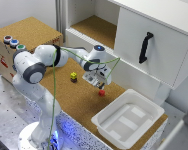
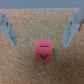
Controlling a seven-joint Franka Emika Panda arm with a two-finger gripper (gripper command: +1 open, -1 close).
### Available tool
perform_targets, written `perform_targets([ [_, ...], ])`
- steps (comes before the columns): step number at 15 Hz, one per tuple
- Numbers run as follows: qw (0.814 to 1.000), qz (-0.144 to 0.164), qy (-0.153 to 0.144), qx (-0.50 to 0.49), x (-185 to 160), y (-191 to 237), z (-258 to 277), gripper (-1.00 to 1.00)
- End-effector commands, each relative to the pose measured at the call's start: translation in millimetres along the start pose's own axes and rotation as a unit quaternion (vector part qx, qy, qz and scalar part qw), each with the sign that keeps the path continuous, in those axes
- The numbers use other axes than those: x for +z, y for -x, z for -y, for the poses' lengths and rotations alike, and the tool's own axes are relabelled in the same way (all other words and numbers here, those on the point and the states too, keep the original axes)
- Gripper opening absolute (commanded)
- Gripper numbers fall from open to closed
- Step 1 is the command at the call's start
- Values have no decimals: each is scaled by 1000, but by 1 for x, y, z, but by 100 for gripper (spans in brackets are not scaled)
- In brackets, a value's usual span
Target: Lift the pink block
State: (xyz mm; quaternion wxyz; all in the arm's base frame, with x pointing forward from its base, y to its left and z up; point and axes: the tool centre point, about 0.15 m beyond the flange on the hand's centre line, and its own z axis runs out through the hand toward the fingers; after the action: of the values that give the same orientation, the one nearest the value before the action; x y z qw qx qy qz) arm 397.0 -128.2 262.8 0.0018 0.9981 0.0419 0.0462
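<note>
Standing by the bench: the Panda arm (image 1: 39,65) reaches across a cork-topped table (image 1: 69,100), with the gripper (image 1: 97,80) held just above the pink block (image 1: 101,92). The block sits on the cork, between the gripper and the white tray (image 1: 126,120), free of the fingers as far as the exterior view shows. In the wrist view the pink block (image 2: 43,51) lies flat on the cork with dark markings on its upper face, too blurred to read. Both fingertips (image 2: 6,26) appear in that view, spread wide and well apart, one on each side, with the block lying between their lines but a little off from the tips; neither finger touches it. Pincer state: wide, holding nothing. A small yellow block sits on the cork at the exterior view's left of the gripper, apart from the pink one. The white tray rests at the table corner toward the exterior view's right. Behind the table a white cabinet (image 1: 144,40) stands with a black handle (image 1: 145,47) on its door. A wooden box carrying coloured buttons (image 1: 14,43) stands at the exterior view's left
</note>
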Motion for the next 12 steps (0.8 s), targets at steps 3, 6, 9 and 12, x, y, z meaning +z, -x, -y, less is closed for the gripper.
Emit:
perform_targets([
  [3,1000,-9,-22,-12,51,-11,-20,100],
  [6,999,-11,-33,-21,55,-22,-6,100],
  [9,999,-14,-28,-13,61,-31,7,100],
  [12,1000,-9,-20,-4,67,-36,15,100],
])
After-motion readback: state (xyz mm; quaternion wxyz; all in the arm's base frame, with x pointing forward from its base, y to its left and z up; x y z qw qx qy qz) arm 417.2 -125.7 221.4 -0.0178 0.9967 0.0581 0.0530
